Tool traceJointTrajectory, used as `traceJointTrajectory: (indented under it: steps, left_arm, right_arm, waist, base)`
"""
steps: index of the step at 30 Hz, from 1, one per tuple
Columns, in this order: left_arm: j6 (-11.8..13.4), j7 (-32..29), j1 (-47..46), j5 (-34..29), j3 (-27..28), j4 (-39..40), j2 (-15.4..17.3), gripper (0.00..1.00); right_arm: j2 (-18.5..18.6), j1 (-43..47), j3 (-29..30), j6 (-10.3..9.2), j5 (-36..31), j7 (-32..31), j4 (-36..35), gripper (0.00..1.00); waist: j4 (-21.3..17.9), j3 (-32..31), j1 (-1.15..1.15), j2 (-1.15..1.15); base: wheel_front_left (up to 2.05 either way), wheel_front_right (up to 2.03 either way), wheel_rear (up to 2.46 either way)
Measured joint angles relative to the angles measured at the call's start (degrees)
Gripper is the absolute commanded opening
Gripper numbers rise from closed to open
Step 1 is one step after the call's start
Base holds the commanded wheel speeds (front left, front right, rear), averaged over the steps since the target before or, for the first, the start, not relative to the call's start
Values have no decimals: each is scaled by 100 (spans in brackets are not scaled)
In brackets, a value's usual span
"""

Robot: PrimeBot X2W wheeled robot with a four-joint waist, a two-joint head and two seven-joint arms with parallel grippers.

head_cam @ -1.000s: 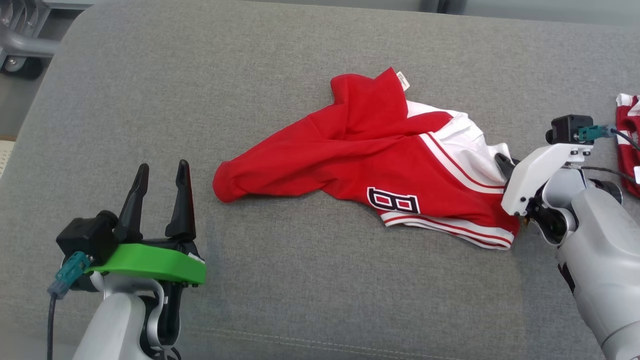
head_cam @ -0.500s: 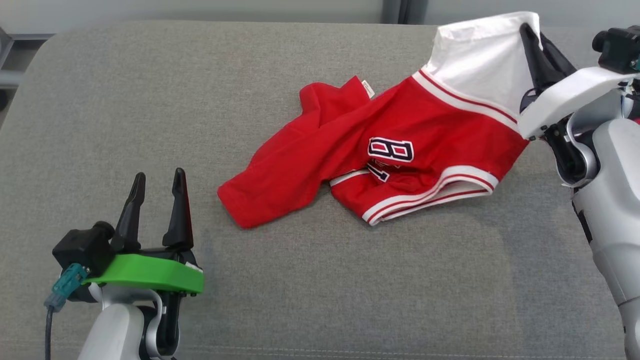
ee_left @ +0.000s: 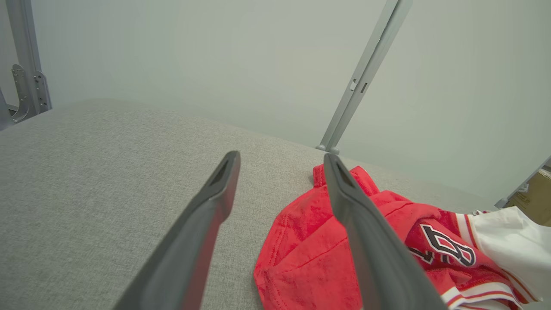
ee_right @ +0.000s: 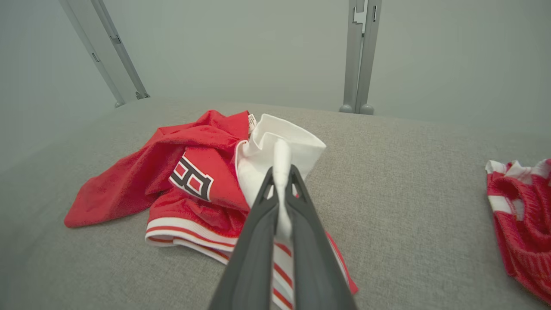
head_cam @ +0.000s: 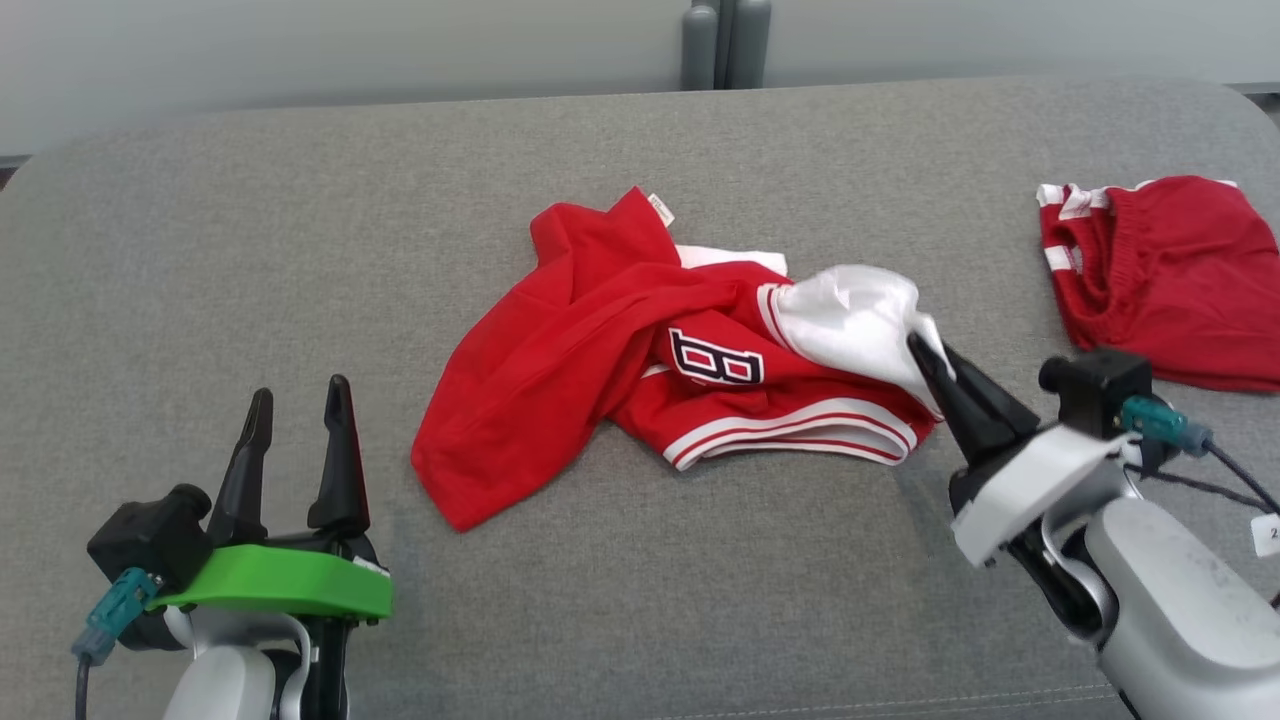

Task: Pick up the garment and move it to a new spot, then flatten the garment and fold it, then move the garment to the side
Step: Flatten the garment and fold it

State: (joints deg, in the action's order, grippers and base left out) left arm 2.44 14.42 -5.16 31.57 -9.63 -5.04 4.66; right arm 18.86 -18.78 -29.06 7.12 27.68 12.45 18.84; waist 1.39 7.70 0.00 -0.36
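Note:
The garment (head_cam: pixel 600 350) is a red top with white sleeves, striped trim and a dark number patch, lying crumpled in the middle of the grey cushion (head_cam: pixel 640 600). My right gripper (head_cam: pixel 925 355) is at its right end, shut on a fold of the white sleeve (head_cam: pixel 850 320); in the right wrist view the white cloth (ee_right: pixel 282 172) is pinched between the two dark fingers. My left gripper (head_cam: pixel 297 400) stands open near the front left, apart from the garment (ee_left: pixel 310 258), with nothing between its fingers.
A second red piece with white stripes (head_cam: pixel 1170 270) lies at the cushion's far right, also seen as red cloth (ee_right: pixel 525 215) in the right wrist view. Grey metal posts (head_cam: pixel 725 40) stand behind the cushion against a pale wall.
The head camera has tilted. My right gripper, which held the white sleeve raised at the back right, has come down and forward; the garment now lies more bunched. The left gripper stays open.

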Motion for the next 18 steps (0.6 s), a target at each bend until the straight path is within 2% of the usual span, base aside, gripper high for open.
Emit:
traceJointTrajectory:
  steps: [4, 9, 13, 18]
  left_arm:
    - [0, 0, 79, 0, 63, 37, 0, 100]
    - [-36, 0, 110, 0, 56, 47, -14, 100]
    - [-42, 0, 311, 82, 47, -85, -36, 100]
    - [-52, -282, 574, 401, -101, -716, -70, 100]
  right_arm:
    - [378, 569, -209, 1, -74, 13, -116, 0]
    - [792, 860, -472, 11, -169, 70, -467, 0]
    - [970, 1193, -153, 12, -125, 108, -431, 0]
    - [970, 1228, 154, 12, 62, 123, -432, 0]
  waist:
    - [-199, -67, 0, 0]
    - [-451, -126, 0, 0]
    - [-635, -158, 0, 0]
    - [-815, -170, 0, 0]
  base:
    - [0, 0, 0]
    - [0, 0, 0]
    - [0, 0, 0]
    - [0, 0, 0]
